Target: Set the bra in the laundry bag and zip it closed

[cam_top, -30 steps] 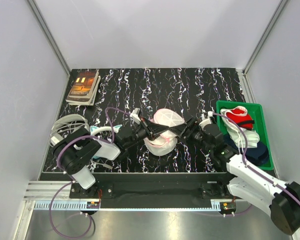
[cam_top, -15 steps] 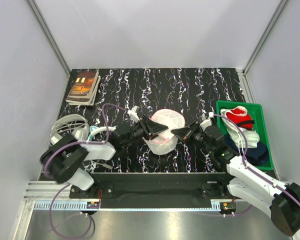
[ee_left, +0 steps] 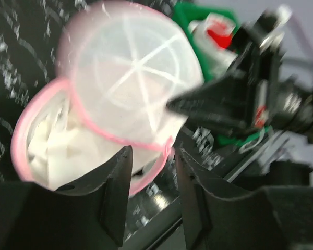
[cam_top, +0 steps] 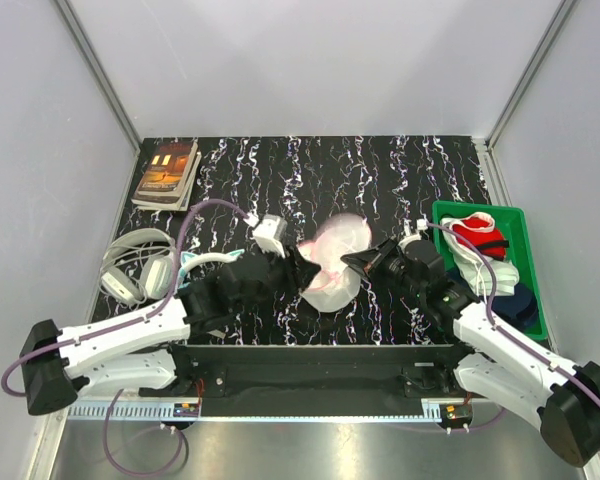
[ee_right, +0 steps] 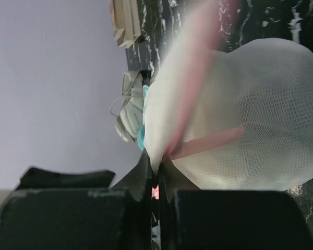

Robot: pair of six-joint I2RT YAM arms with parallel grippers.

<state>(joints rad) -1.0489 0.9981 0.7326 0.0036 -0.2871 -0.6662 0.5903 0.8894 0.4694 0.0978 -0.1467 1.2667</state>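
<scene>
Right gripper (ee_right: 155, 176): jaws closed to a tight pinch on the pink-trimmed edge of the laundry bag (cam_top: 330, 278). Left gripper (ee_left: 151, 159): jaws partly apart and holding nothing, with the bag's near rim just beyond the fingertips; whether they touch it cannot be told. The bag hangs from the right gripper over the marbled black table (cam_top: 380, 170), mid-width and toward the near edge, with the left gripper at its left side and the right gripper at its right. The top view alone shows both arms reaching in from the near corners. It also shows the headphones (cam_top: 132, 275) at the left, the books (cam_top: 167, 173) in the far left corner, and the green tray (cam_top: 477, 206) at the right holding a red cloth (cam_top: 477, 232) and white clothes. In that view the bag is smeared by blur. The left wrist view alone shows the bag's two halves parted: a domed upper half with crossing white ribs is tilted over a pink-rimmed lower half holding something pale. The right gripper's dark fingers are at the bag's right rim. The right wrist view alone shows the mesh weave, a pink strap across the dome, and the closed fingertips biting the edge. The bra cannot be picked out in any view.
</scene>
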